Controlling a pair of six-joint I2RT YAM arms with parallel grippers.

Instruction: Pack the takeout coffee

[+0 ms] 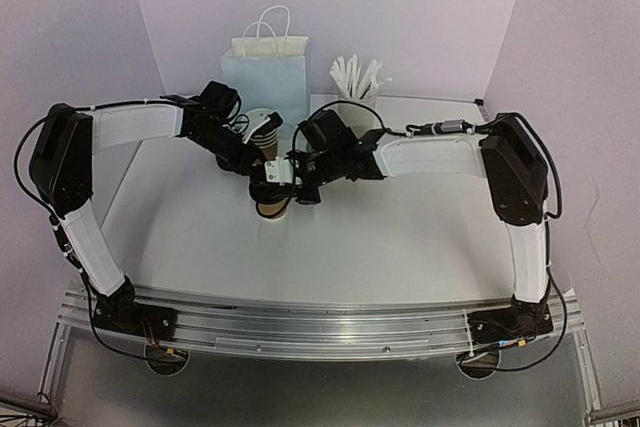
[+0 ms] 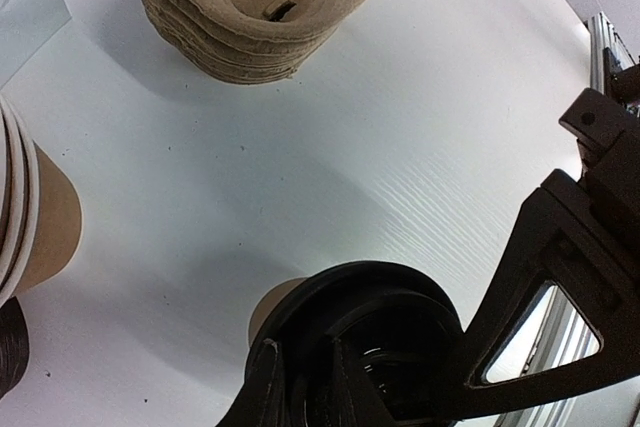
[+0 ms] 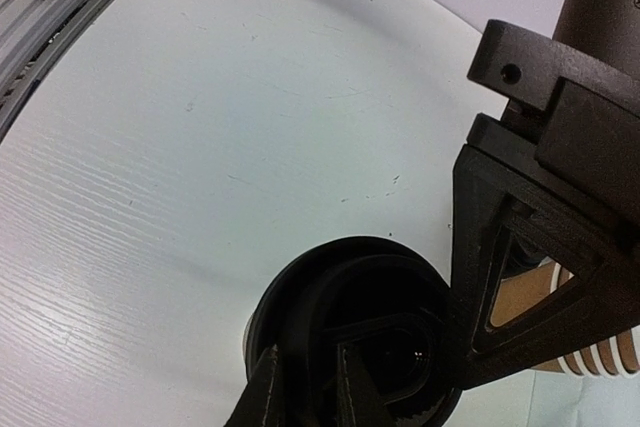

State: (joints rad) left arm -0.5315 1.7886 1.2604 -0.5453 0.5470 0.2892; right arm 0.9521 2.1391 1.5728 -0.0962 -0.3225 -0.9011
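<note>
A brown paper cup (image 1: 271, 207) stands on the white table left of centre, with a black lid (image 2: 385, 322) on top. My left gripper (image 1: 256, 173) reaches it from the back left and my right gripper (image 1: 297, 187) from the right. In the left wrist view my left gripper (image 2: 300, 362) has its fingers pinched close on the lid's near rim; the cup's brown wall (image 2: 268, 309) shows below. In the right wrist view my right gripper (image 3: 305, 367) pinches the same lid (image 3: 340, 297) at its rim. Both jaws are nearly closed on it.
A stack of brown cups (image 2: 35, 217) stands beside the lidded cup, also in the right wrist view (image 3: 590, 357). A stack of pulp cup carriers (image 2: 260, 17) sits behind. The pale blue bag (image 1: 265, 72) and the white holder of sticks (image 1: 357, 82) stand at the back.
</note>
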